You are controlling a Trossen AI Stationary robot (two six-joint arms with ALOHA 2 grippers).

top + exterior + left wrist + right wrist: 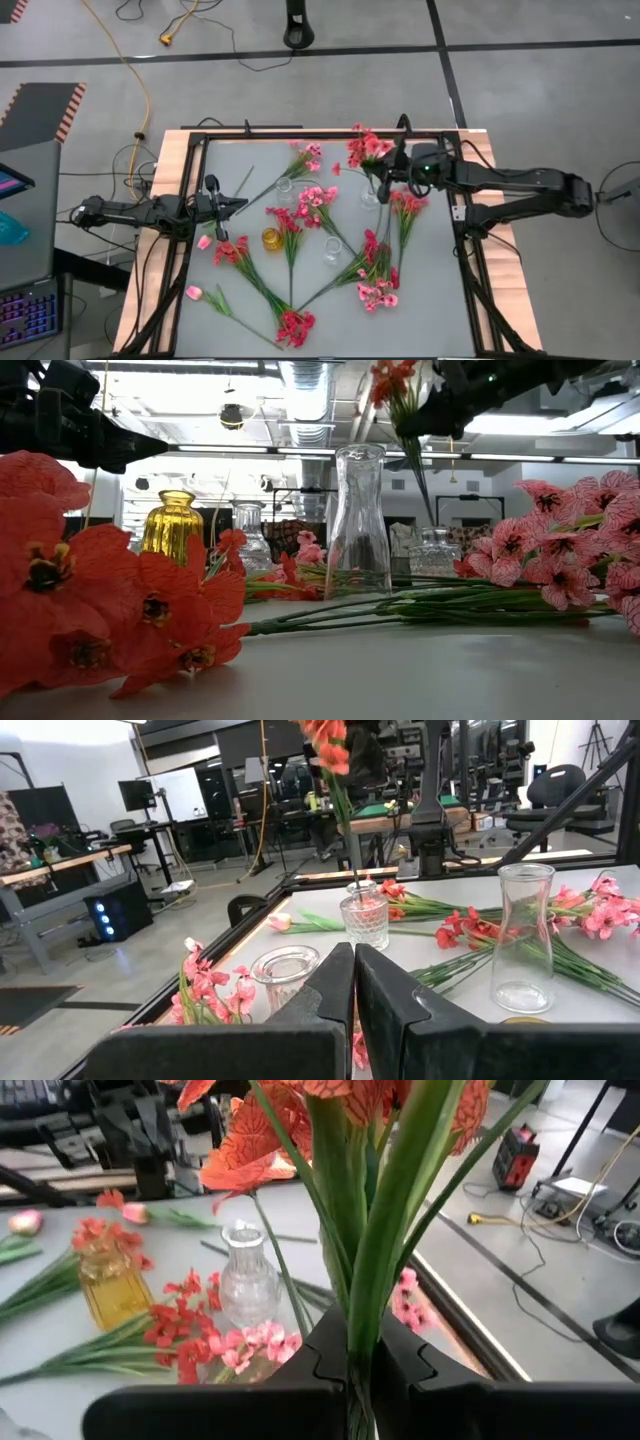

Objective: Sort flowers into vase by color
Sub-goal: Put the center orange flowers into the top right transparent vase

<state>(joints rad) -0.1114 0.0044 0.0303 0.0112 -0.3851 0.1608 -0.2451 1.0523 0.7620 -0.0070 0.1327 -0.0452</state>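
Red sprig (pixel 330 1140) stems sat pinched in the right hand (pixel 362 1370); the left hand (pixel 355 982) hovered pressed together.

Overhead looks down; low level; wrists forward; table (pixel 440 300) shared

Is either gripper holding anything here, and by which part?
The right gripper is shut on a red sprig, gripping its green stems below the blossoms. The left gripper is shut and empty.
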